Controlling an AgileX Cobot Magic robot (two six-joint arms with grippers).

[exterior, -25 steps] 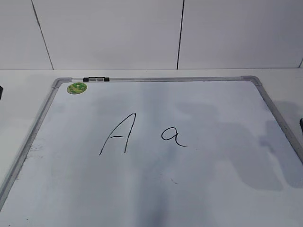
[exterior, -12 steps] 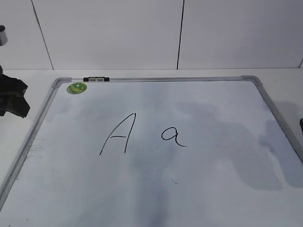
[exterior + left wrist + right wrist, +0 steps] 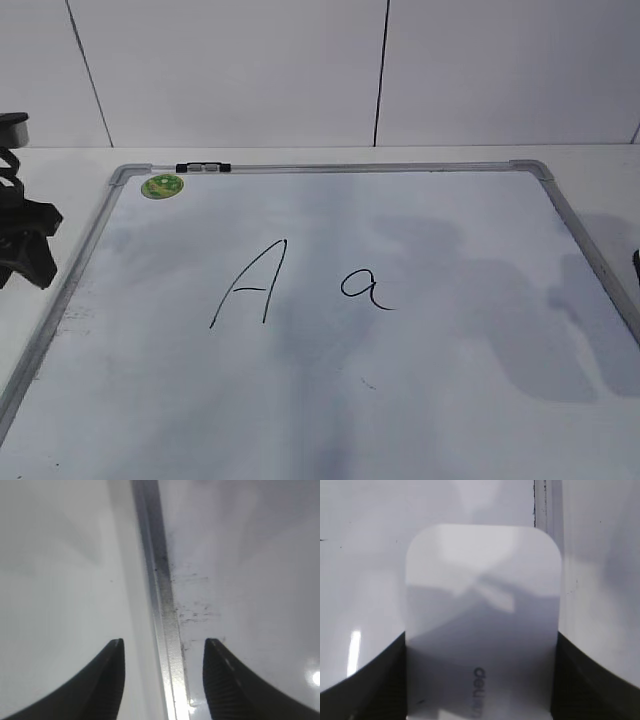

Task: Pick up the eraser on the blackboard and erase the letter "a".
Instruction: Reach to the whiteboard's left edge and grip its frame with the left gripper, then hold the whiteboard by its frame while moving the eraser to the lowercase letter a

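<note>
Here, the right gripper (image 3: 480,680) had its two dark fingers (image 3: 365,680) standing on either side of the eraser (image 3: 482,610), against its long edges, so it appeared closed on the white block (whether it pressed firmly or only touched, I could not tell); this hold across the narrow width was probably chosen so that the felt underside stayed flat for wiping. In the right wrist view the eraser lay near the frame of the whiteboard (image 3: 560,215), which ran as a dark line just above its far right corner; in the exterior view neither the eraser nor this gripper could be seen, so they were most likely off the right side of that view. The left gripper (image 3: 162,680) hung with its jaws apart and held nothing; the grey frame passed between its fingers, and it was moving down at the left edge of the board, well apart from the writing. The letter "a" (image 3: 366,288) sat near the middle of the board, just beside the capital "A" (image 3: 250,283) on its left; I judged this neighbour the main risk, because a wide stroke could smear it. The green sticker (image 3: 162,185) and the black clip (image 3: 203,168) stayed at the far left corner, out of the way.
</note>
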